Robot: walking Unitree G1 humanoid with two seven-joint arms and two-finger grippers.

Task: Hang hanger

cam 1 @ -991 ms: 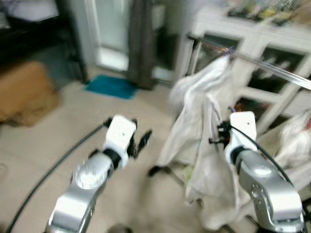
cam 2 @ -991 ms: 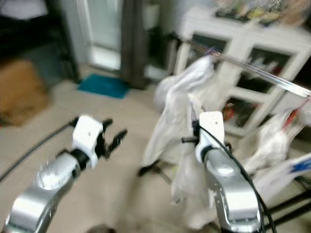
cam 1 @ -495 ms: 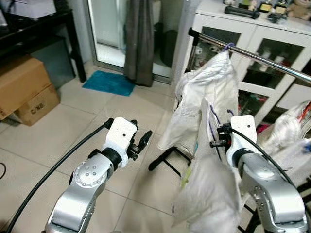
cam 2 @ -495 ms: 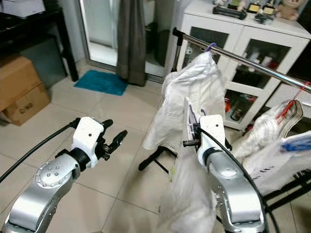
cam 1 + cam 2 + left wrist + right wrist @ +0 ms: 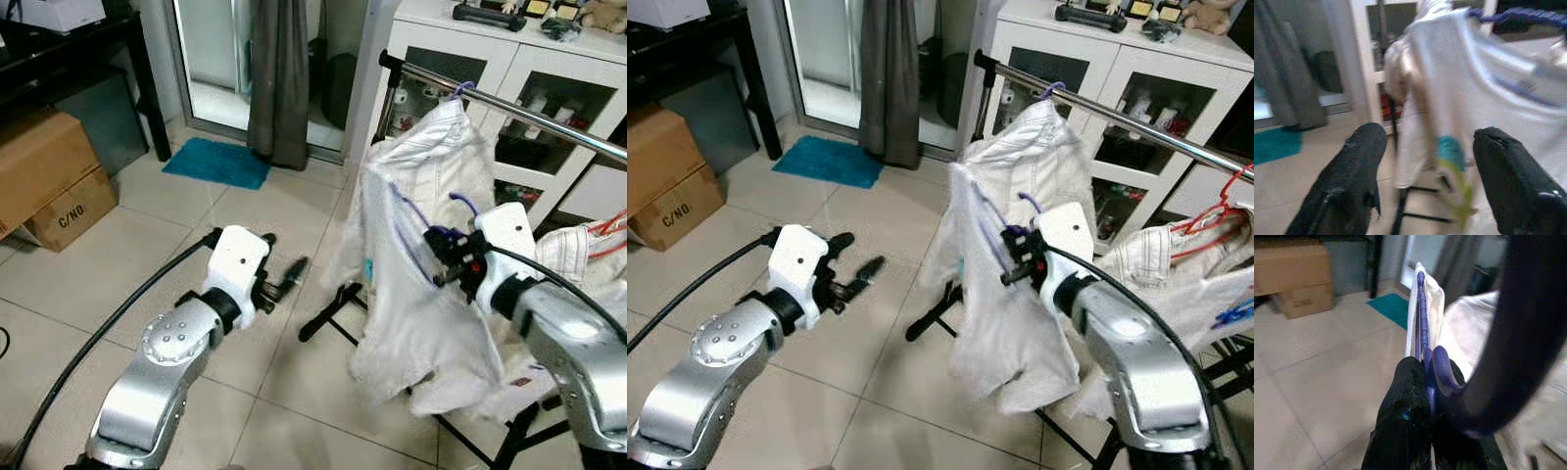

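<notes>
Since the last frame our right hand (image 5: pixel 453 257), clamped on the purple hanger (image 5: pixel 416 235) with its white shirt (image 5: pixel 411 323), has swung nearer the rail (image 5: pixel 549 122), hook not yet on; left hand (image 5: pixel 284 276) open, idle.

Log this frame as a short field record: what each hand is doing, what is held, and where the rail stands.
right hand: shut on the purple hanger, which carries a white garment
left hand: open, empty, out over the tiled floor
rail: metal, up and ahead of the right hand, a white jacket already hanging on it
hook: not yet on the rail
backdrop: white cabinet
</notes>
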